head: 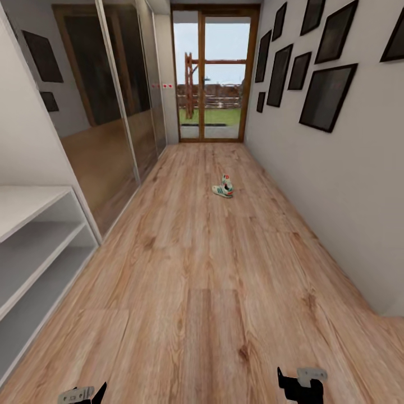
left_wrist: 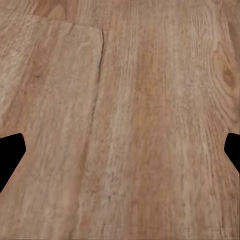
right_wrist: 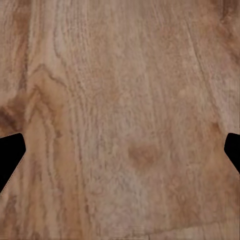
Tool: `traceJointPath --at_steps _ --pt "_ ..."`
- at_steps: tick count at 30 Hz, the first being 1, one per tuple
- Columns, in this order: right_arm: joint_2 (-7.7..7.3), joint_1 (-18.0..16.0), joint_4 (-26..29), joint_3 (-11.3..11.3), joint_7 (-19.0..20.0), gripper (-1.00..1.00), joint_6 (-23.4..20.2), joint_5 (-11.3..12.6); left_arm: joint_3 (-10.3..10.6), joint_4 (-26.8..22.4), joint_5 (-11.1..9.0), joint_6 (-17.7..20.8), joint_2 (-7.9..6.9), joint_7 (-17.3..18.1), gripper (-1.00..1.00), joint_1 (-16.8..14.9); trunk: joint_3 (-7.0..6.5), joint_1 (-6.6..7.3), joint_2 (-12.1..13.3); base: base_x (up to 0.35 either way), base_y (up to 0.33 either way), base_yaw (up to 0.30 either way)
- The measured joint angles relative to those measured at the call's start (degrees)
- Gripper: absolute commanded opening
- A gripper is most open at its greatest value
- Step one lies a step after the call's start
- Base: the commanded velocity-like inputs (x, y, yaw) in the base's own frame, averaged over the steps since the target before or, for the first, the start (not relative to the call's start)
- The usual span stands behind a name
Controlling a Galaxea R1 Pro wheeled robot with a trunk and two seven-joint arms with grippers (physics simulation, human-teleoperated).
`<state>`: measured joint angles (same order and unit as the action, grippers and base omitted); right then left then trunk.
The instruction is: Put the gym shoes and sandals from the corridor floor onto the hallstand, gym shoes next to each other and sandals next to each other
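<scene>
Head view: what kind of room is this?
Most likely a home corridor or entry hall: a narrow wood-plank floor runs to a glazed door, framed pictures line one wall, and a pale shoe rack sits opposite. Gym shoes lie mid-floor.

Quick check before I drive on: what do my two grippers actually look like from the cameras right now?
In the head view, the left gripper and right gripper show black angular fingers with a pale grey plate on each. In the wrist views, black fingertips with bevelled corners frame the wood floor. No cables are visible.
</scene>
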<state>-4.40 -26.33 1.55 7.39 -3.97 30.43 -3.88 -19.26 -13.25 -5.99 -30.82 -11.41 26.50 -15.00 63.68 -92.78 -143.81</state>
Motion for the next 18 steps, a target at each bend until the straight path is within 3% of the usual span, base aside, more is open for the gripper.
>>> traceJointPath --at_steps 18 --pt "0.0 0.0 0.0 0.0 0.0 1.0 0.0 0.0 0.0 0.0 0.0 0.0 0.0 0.0 1.0 0.0 0.0 0.0 0.0 0.338 -0.107 0.0"
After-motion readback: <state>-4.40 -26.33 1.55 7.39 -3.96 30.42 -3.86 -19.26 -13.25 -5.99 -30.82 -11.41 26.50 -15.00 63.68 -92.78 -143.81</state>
